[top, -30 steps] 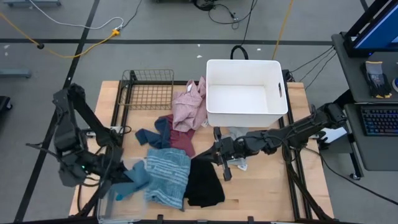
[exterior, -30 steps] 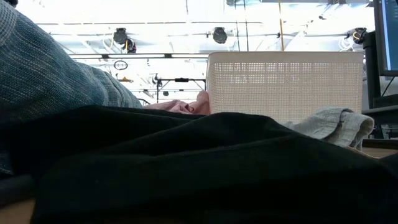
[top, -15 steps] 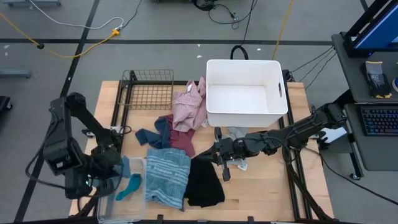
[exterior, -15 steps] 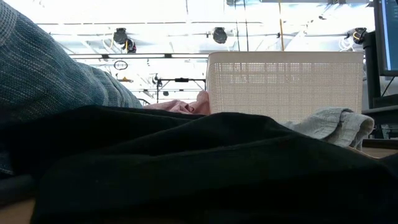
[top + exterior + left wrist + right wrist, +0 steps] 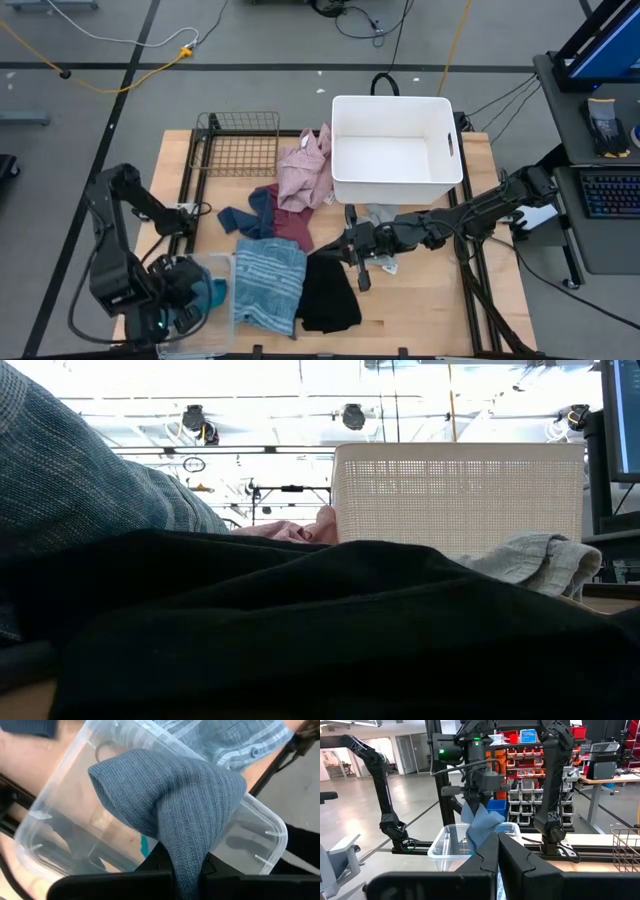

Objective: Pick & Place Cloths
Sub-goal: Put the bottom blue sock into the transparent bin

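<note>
Left wrist view: the left pincer (image 5: 187, 865) grasps a teal cloth (image 5: 185, 800) over a clear bin (image 5: 260, 835), counter's 8 o'clock; the right pincer (image 5: 362, 278) waits clenched mid-counter.

We see a grey floor (image 5: 250, 40) with cables (one is yellow), bright ceiling lights (image 5: 200, 380), and shelves of red bins (image 5: 525, 762).

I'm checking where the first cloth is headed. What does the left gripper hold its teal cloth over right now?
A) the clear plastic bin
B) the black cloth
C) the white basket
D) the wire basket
A: the left gripper is shut on the teal cloth, which hangs above the clear plastic bin at the table's front left corner.
</note>
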Robot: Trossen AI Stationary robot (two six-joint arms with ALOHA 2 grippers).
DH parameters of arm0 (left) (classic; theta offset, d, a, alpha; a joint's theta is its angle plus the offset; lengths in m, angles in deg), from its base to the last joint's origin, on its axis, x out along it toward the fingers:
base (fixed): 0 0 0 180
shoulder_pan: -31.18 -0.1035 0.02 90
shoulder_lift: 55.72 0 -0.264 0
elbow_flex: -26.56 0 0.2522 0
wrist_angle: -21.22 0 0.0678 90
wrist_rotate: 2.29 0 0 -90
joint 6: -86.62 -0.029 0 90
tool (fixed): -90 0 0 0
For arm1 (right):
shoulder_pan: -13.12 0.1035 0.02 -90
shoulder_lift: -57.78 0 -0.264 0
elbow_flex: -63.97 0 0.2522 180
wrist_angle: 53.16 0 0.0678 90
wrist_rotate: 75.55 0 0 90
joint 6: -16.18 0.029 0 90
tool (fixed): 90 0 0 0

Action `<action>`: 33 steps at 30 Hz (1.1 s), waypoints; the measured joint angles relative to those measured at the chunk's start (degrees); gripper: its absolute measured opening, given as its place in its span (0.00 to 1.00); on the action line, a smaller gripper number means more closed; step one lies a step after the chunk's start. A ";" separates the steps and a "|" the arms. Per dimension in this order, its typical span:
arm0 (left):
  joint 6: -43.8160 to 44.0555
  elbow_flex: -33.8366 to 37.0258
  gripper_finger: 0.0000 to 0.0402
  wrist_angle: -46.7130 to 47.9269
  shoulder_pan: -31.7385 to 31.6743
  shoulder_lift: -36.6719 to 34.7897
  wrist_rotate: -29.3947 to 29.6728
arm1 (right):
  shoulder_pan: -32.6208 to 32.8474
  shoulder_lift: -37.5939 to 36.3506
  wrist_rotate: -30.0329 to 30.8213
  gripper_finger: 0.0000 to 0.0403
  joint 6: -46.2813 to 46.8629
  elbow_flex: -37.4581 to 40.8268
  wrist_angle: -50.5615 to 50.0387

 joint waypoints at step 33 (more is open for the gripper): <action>27.46 12.17 0.01 -12.12 -3.38 7.76 -9.61 | 0.00 0.02 -3.28 0.00 -0.04 0.02 -2.72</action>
